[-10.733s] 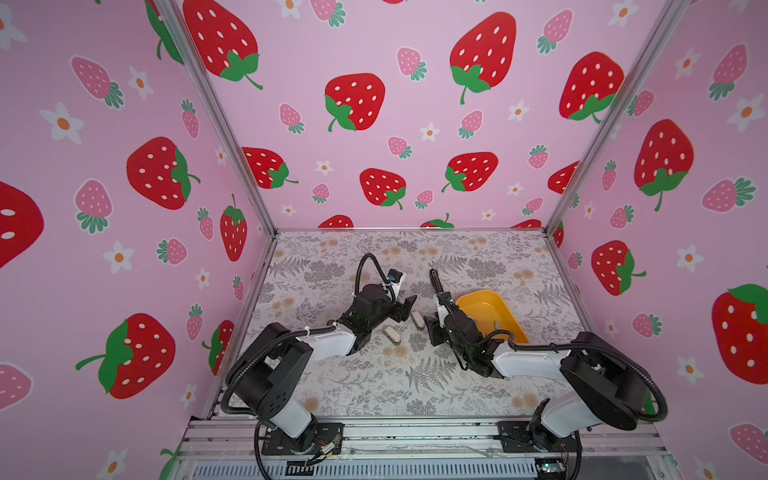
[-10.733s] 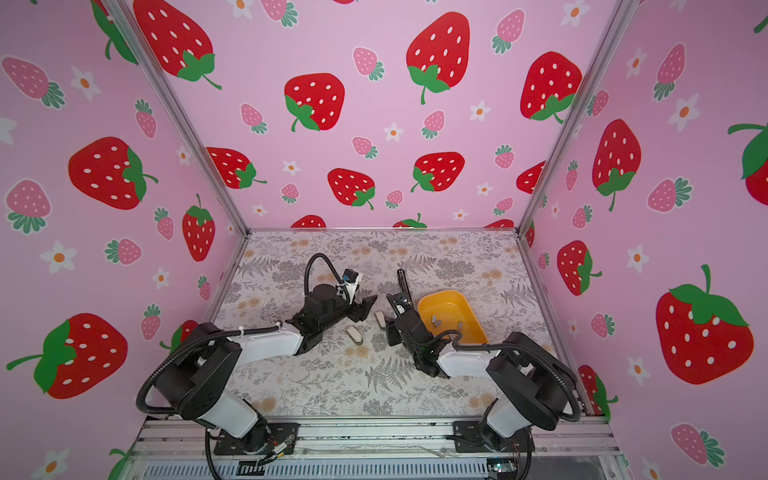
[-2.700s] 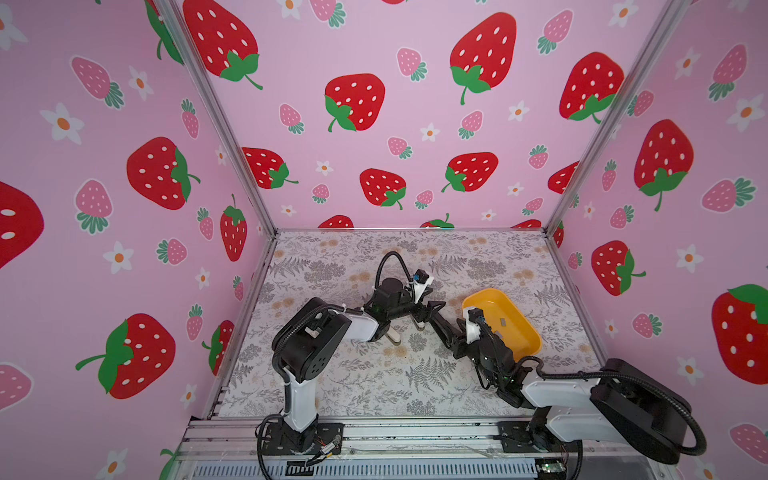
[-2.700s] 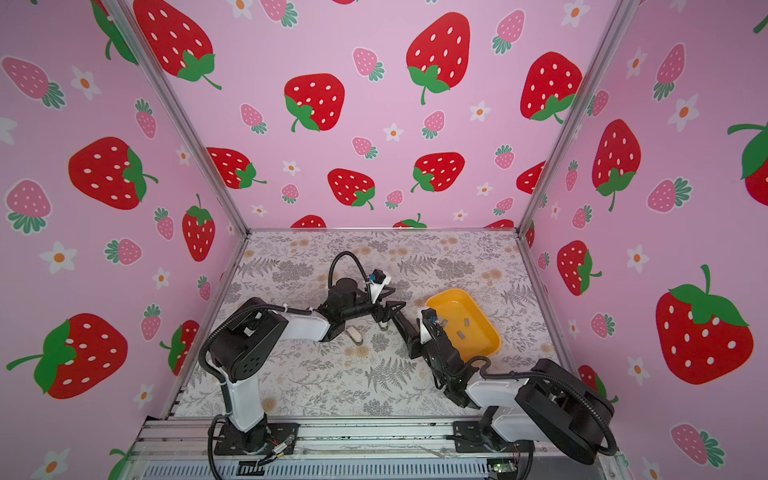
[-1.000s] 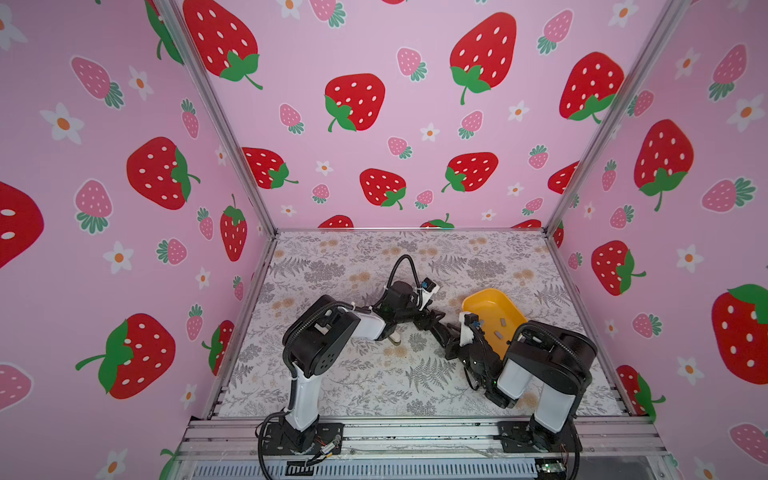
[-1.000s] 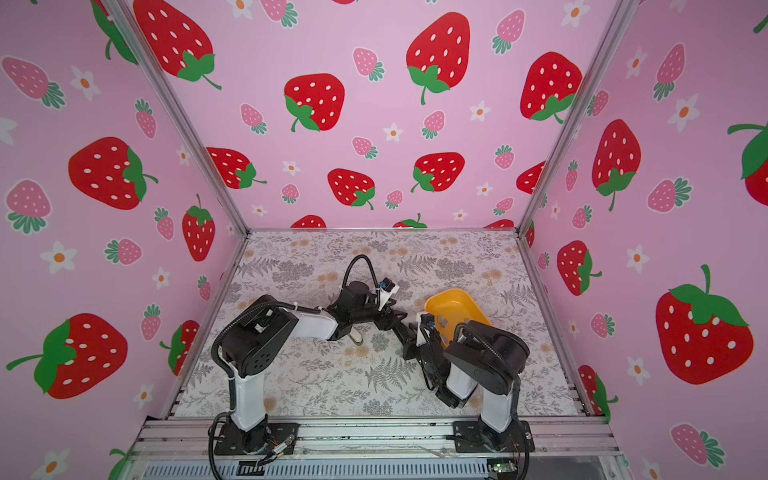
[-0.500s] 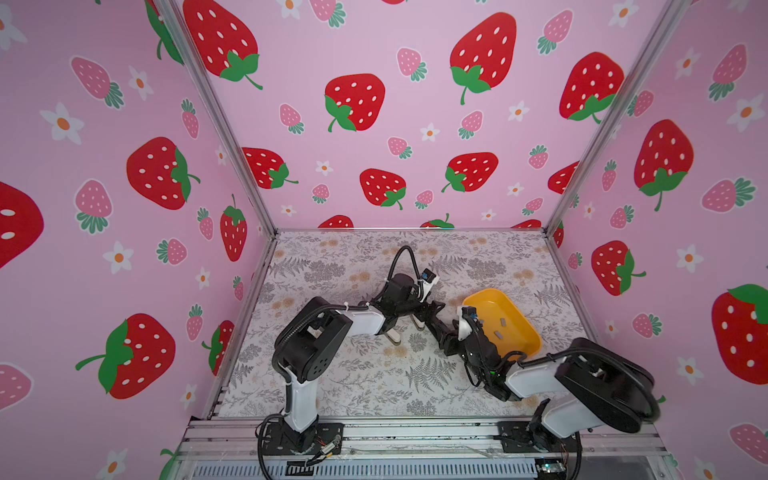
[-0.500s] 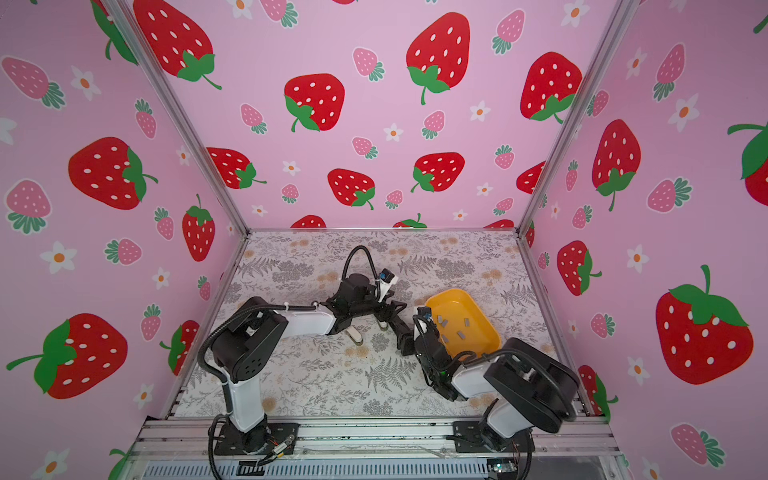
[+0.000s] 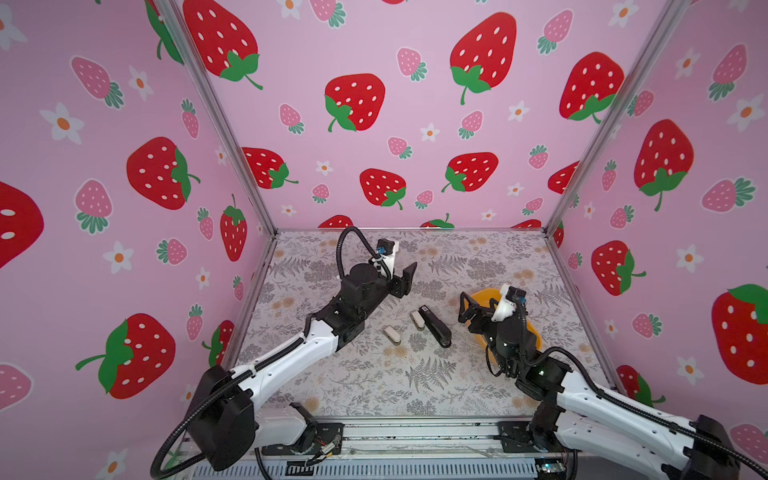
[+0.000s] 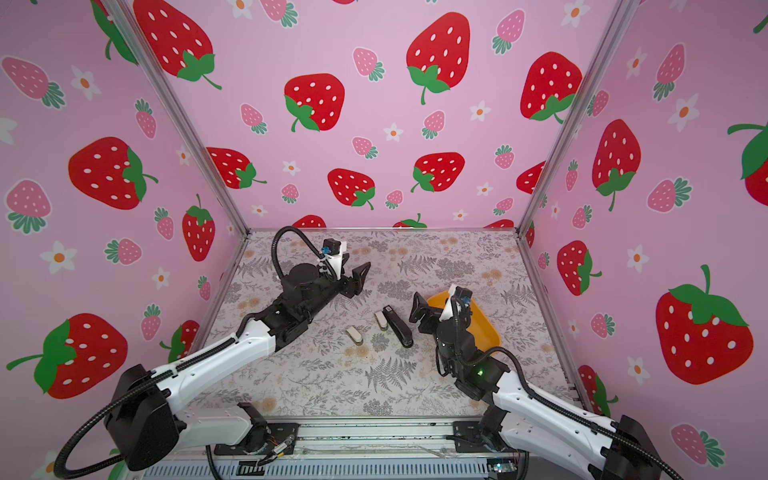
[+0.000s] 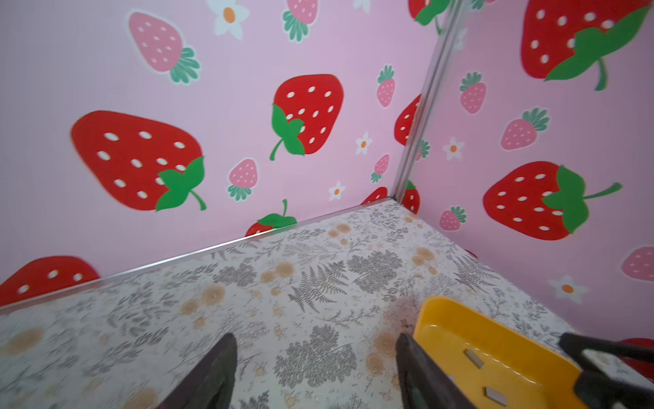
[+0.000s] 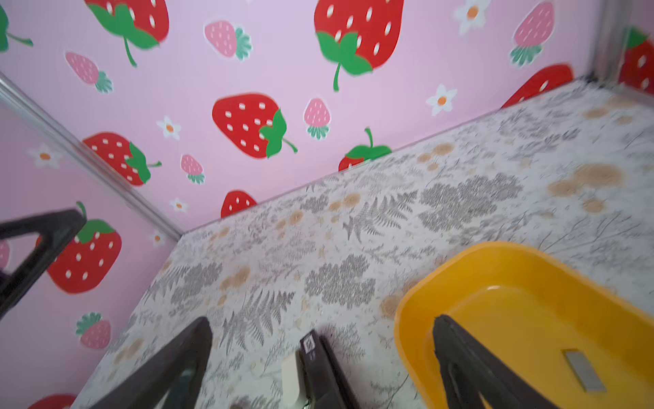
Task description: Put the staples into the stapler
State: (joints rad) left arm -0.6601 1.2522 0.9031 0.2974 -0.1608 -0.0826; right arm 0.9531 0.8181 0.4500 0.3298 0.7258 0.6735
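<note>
We find both arms raised off the desk (image 9: pixel 374 386). The left claw (image 11: pixel 315 341) stands with its jaws apart and holds nothing. The right claw (image 12: pixel 322 320) is spread wide, likewise empty, near the far end of the black stapler (image 9: pixel 435 327). That stapler lies flat on the desk, with one whitish stapler (image 9: pixel 417 320) against its side and a second whitish stapler (image 9: pixel 392 335) lying near but apart.

The staples (image 12: pixel 584 370) lie as loose grey strips in the yellow tray (image 12: pixel 502 249), beside the right claw. We see none in any stapler, and we cannot tell whether any magazine is open.

Our judgement is that the work on the stapler is over and both arms are drawing back from it. The next move calls for both arms to go back to rest at their own sides, leaving the stapler and the strips where they lie.
</note>
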